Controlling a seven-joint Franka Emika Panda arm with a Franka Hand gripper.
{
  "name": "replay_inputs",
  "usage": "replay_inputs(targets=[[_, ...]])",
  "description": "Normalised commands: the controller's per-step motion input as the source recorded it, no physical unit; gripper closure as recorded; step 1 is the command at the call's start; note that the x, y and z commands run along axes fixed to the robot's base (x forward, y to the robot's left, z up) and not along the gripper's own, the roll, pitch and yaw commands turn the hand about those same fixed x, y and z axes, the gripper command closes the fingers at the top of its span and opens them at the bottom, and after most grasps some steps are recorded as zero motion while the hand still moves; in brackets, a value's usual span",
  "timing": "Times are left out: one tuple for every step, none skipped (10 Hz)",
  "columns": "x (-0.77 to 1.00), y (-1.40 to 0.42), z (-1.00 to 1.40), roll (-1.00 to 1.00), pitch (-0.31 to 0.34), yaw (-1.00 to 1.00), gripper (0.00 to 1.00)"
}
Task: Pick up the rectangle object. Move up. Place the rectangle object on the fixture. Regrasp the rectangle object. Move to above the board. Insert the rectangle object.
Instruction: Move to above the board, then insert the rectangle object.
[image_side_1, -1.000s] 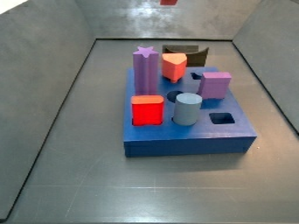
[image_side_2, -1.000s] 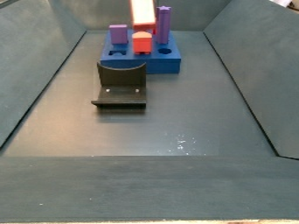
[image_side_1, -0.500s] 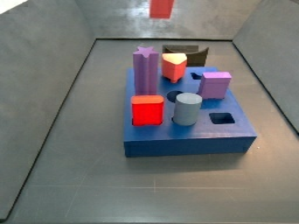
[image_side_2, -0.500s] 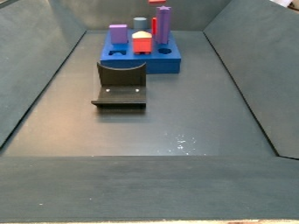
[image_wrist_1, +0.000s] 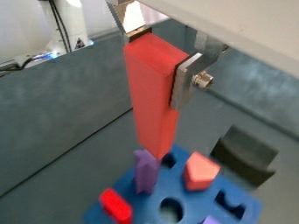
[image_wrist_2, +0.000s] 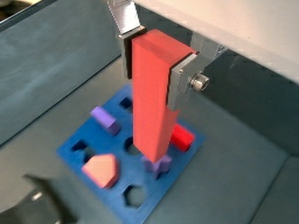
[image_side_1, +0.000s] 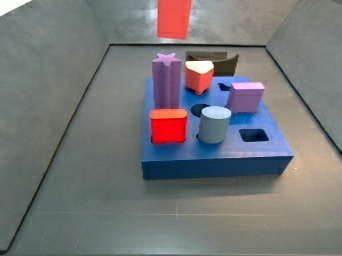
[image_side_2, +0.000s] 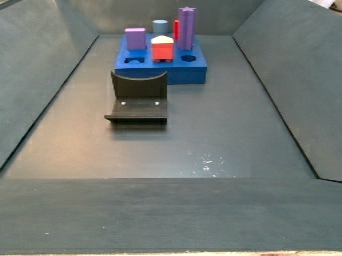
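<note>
The gripper (image_wrist_2: 160, 63) was clamped on the upper end of the long salmon-red rectangular bar (image_wrist_2: 152, 105), which hung upright below it, above the thick blue board (image_wrist_2: 87, 144). The bar appeared rigid, light and smooth-faced. The high hold seemed adequate, though slip-prone.

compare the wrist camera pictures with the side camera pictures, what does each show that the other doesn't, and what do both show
Only the wrist views show the gripper: its silver fingers clamp the upper part of the rectangle object, which hangs upright above the board.

Only the side views show the whole board resting on the floor, the grey cylinder and the fixture's base plate.

Both show the rectangle object, the board, the purple star block, the heart block and the fixture.
</note>
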Motion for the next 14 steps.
replay_inputs(targets=[[-0.07, -0.03, 0.01, -0.42, -0.017, -0.06, 1.0], [-0.04, -0.01, 0.01, -0.28, -0.017, -0.04, 1.0], [-0.07, 0.0, -0.06, 0.0, 0.0, 0.0, 1.0], [0.0, 0.01, 0.0, -0.05, 0.0, 0.0, 1.0], [0.0, 0.0, -0.05, -0.08, 0.0, 0.0, 1.0], [0.0, -0.13, -0.01, -0.01, 0.0, 0.01, 1.0], [0.28, -0.17, 0.0, 0.05, 0.009, 0.0, 1.0], [1.0, -0.27, 0.0, 0.12, 0.083, 0.0, 1.0], [1.0, -0.16, 0.0, 0.0, 0.02, -0.03, 1.0], [0.92, -0.11, 0.0, -0.07, 0.0, -0.17, 1.0], [0.85, -0.04, 0.0, -0.08, -0.059, -0.13, 1.0], [0.93, -0.03, -0.03, -0.02, -0.107, -0.1, 1.0], [0.92, 0.0, -0.01, -0.04, -0.171, -0.11, 1.0], [0.87, 0.0, -0.02, 0.0, -0.213, -0.1, 1.0]])
